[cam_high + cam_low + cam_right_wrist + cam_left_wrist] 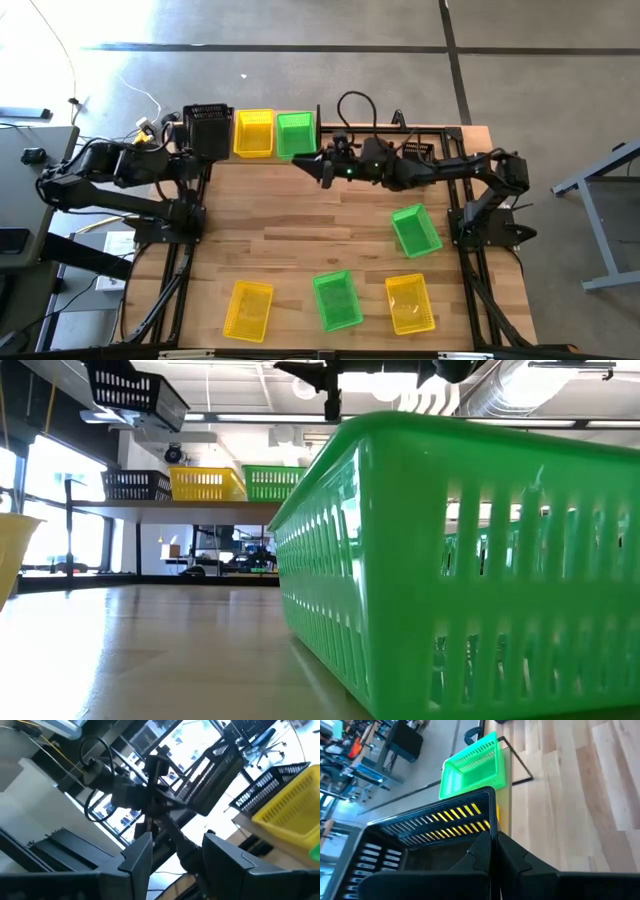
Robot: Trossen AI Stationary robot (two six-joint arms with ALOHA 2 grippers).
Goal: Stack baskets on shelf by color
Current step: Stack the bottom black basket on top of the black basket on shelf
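Starting at the near edge of the counter [300, 240], you find a yellow basket [248, 309], a green basket [337, 300] and a second yellow basket [410, 303] in a row. Farther in, a tilted green basket [416, 230] lies near the right arm's base. At the far edge, the shelf [180, 506] carries a black basket [135, 485], a yellow shelf basket [206, 484] and a green shelf basket [272, 482] side by side. The left end effector [492, 851] pinches the rim of a raised black basket [135, 395] above the shelf's black one. The right end effector [172, 851] hovers beside the green shelf basket, fingers spread and holding nothing.
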